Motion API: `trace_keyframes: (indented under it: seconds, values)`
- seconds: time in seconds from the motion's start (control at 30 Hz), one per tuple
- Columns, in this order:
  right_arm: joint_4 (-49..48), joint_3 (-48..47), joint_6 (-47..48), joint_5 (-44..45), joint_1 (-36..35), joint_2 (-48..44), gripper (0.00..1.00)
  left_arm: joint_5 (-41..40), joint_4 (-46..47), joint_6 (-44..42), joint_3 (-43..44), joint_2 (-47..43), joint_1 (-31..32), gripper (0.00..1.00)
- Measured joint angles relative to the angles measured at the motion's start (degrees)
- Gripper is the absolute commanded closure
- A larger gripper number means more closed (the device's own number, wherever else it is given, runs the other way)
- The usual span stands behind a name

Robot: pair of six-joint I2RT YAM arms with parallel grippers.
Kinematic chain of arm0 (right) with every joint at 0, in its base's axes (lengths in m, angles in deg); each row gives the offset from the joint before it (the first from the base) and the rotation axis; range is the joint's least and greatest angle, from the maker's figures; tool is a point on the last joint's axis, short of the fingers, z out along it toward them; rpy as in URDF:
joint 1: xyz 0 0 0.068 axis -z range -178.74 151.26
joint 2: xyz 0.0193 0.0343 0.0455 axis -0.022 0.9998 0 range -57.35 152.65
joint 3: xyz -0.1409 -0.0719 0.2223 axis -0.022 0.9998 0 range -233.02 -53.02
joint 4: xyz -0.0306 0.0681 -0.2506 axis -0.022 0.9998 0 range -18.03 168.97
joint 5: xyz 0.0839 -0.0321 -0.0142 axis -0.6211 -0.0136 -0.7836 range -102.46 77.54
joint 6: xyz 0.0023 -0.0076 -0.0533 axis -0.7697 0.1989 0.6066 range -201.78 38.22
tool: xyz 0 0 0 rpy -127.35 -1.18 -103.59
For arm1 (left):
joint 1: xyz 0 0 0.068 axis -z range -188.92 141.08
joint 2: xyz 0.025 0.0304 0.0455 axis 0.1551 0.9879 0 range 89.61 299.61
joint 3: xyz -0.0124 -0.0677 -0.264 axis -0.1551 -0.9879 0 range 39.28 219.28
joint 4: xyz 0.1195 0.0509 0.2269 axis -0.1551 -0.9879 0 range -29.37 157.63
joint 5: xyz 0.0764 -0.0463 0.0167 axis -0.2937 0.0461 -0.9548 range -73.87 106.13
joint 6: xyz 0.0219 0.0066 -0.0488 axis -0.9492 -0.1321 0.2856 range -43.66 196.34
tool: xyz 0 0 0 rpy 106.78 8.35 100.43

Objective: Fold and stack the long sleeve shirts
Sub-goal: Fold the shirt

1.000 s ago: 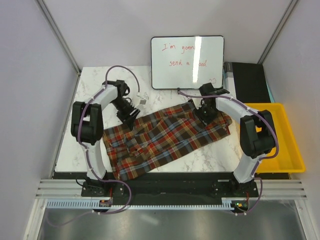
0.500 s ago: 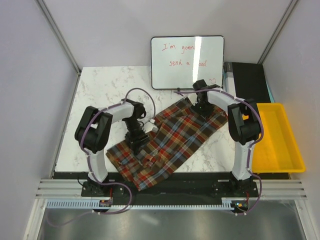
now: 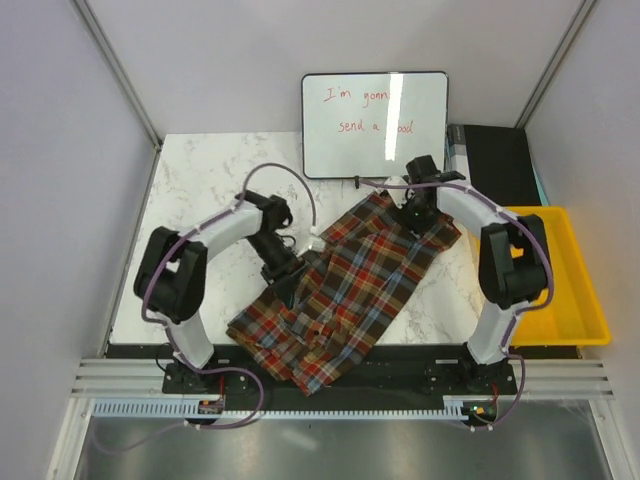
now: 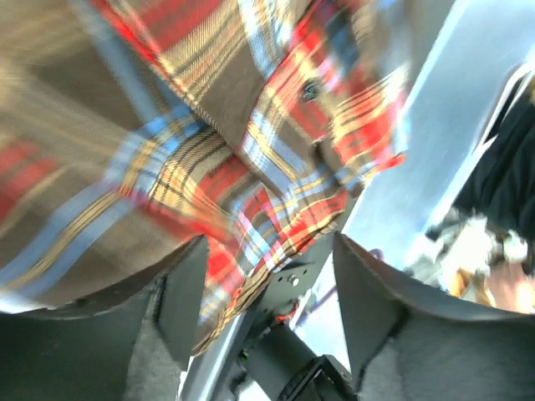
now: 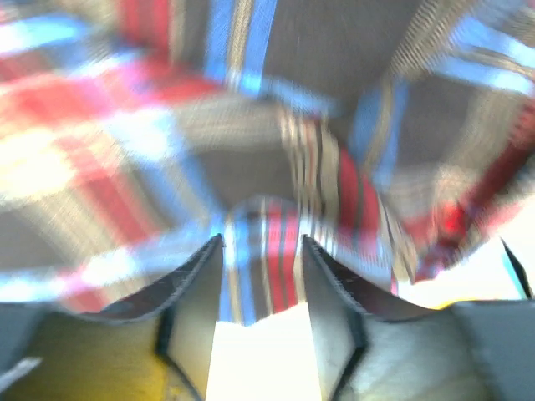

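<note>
- Plaid flannel in red-orange, dark and pale blue checks: one shirt [image 3: 345, 290] lies in a long diagonal band on the white marbled table [image 3: 195, 190]. It runs from the far right, near the whiteboard [image 3: 375, 122], to the near edge at centre.
- Top view only: the shirt's near corner reaches the dark strip along the table's near edge. The cloth looks soft and creased, with a fold ridge along its left side. The yellow bin [image 3: 575, 300] stands apart to the right, rigid and smooth-walled.
- Top view: my left gripper [image 3: 283, 272] sits on the shirt's left edge at mid-length, and my right gripper [image 3: 415, 208] is at the far end of the cloth. How far the fingers stand apart cannot be judged from here.
- Left wrist view adds the detail. Cloth fills the upper left of the frame, and a dark button shows on a doubled edge. A thick fold hangs between my dark, matte fingers [image 4: 180, 292], which stand open at a fairly wide gap.
- Right wrist view is blurred, but the weave stripes are still legible. My right fingers [image 5: 334, 309] stand at a narrow gap over the same plaid.
</note>
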Motion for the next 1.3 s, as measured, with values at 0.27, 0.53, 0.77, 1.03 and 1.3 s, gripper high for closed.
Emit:
trace_keyframes:
  seconds: [0.27, 0.53, 0.77, 1.03, 1.3]
  values:
    - [1.6, 6.9, 5.4, -19.3, -1.3, -26.8, 0.29, 7.6, -4.2, -25.7, 8.3, -10.5, -20.7, 0.16]
    - [-7.4, 26.6, 6.8, -25.6, -33.4, -36.2, 0.31, 8.2, -5.2, -64.1, -5.6, -18.2, -31.3, 0.18]
    - [-17.1, 33.1, 7.3, -22.0, -58.8, -32.3, 0.38, 4.6, -6.6, -75.2, -21.9, -27.2, -33.4, 0.25]
    - [-23.0, 33.7, 8.3, -18.4, -65.5, -29.9, 0.38, 0.3, -5.5, -77.7, -30.0, -30.8, -35.5, 0.18]
    - [-27.7, 35.4, 6.8, -13.7, -71.4, -26.3, 0.38, -0.9, -0.3, -78.3, -36.7, -32.9, -35.6, 0.17]
